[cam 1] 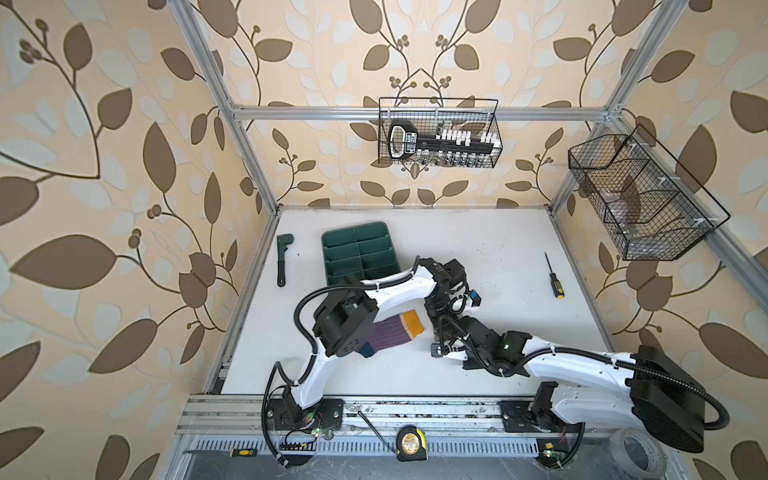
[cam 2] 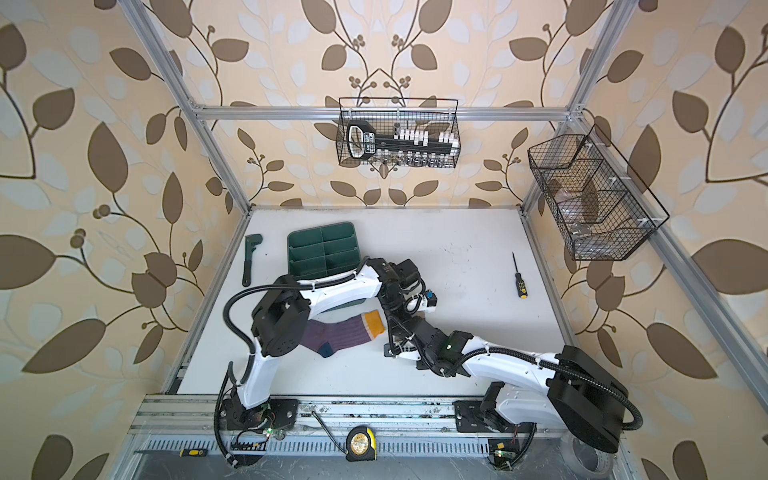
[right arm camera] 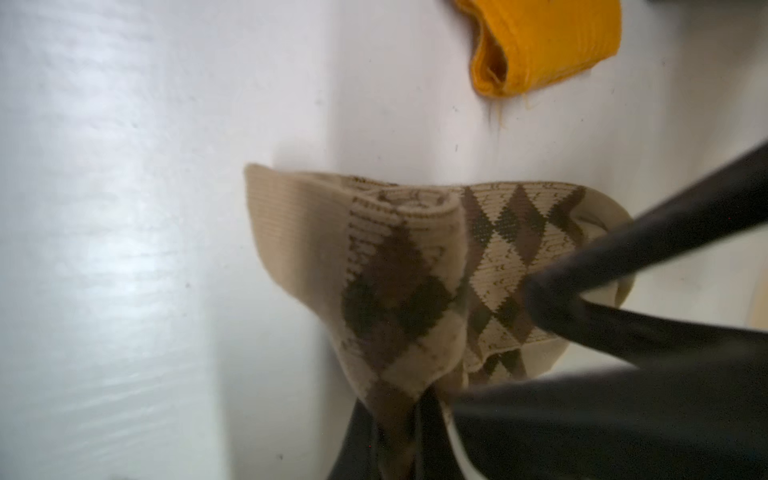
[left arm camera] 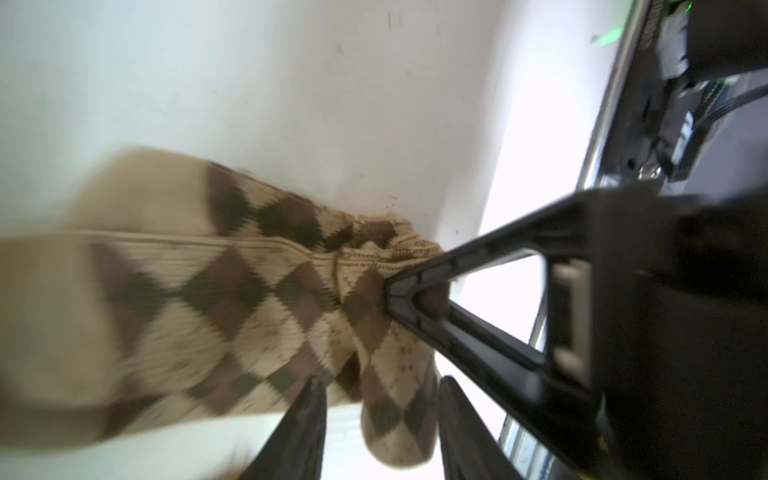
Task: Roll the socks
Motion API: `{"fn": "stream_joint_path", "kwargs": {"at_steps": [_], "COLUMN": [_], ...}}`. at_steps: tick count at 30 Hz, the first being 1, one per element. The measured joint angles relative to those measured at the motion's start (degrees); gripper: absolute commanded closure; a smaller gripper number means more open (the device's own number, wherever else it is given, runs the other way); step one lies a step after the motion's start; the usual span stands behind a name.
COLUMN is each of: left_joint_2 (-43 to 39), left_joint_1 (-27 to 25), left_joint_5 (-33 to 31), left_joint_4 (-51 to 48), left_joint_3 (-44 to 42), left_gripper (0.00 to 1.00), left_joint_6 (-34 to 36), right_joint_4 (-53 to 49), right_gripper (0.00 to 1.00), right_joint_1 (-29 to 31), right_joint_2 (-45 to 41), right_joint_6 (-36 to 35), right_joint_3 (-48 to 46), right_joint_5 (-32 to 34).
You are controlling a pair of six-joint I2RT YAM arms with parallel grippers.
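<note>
Purple sock (cam 1: 390, 332) lies flat on the white bench (cam 1: 498, 249), front-centre in both top views. Navy heel sits at its near edge. Mustard cuff (right arm camera: 540, 45) points toward the right arm. The left arm's elbow housing overhangs the toe end. Both end effectors are clear of this sock.

Argyle sock (left arm camera: 232, 291): tan with brown diamonds, bunched and folded over on itself. In both top views the two wrists cover it where they meet, just right of the mustard cuff. The right wrist view puts it near that cuff, with a strip of bare bench between.

Right end effector (right arm camera: 399, 419): fingers pressed together, pinching a gathered fold of the argyle sock. The left wrist view agrees: tips closed into a V on the ribbed edge.

Left end effector (left arm camera: 380, 399): fingers (left arm camera: 305, 428) spread, a loose lobe of the argyle sock between them. Bench shows between one finger and the cloth. Contact on the other side is unclear because the view is blurred.

Elsewhere on the bench: green divided tray (cam 1: 361, 253) behind the left arm, wrench (cam 1: 282, 259) to its left. Screwdriver (cam 1: 553, 276) at far right, well apart from both socks.
</note>
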Motion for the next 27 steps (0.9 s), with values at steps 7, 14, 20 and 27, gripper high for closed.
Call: {"fn": "stream_joint_path", "kwargs": {"at_steps": [7, 14, 20, 27], "left_joint_2": [-25.42, -46.01, -51.34, -49.22], "left_joint_1": [0.09, 0.7, 0.7, -7.45], "left_joint_5": [-13.49, -22.49, -22.32, -23.21], "left_joint_4": [9.4, 11.37, 5.14, -1.36], "left_joint_3": [-14.69, -23.02, -22.38, -23.47], "left_gripper": [0.49, 0.4, 0.4, 0.42], "left_joint_6": [-5.27, -9.97, -11.58, -8.92], "right_joint_4": [-0.28, -8.15, -16.74, -23.32], "right_gripper": [1.0, 1.0, 1.0, 1.0], "right_joint_1": [0.0, -2.54, -7.58, -7.78], "right_joint_2": [4.02, 4.96, 10.67, 16.28], "right_joint_6": [4.46, 5.97, 6.38, 7.48], "right_joint_3": [3.58, 7.52, 13.66, 19.1], "right_joint_5": [-9.18, -18.29, -24.41, -26.08]}}
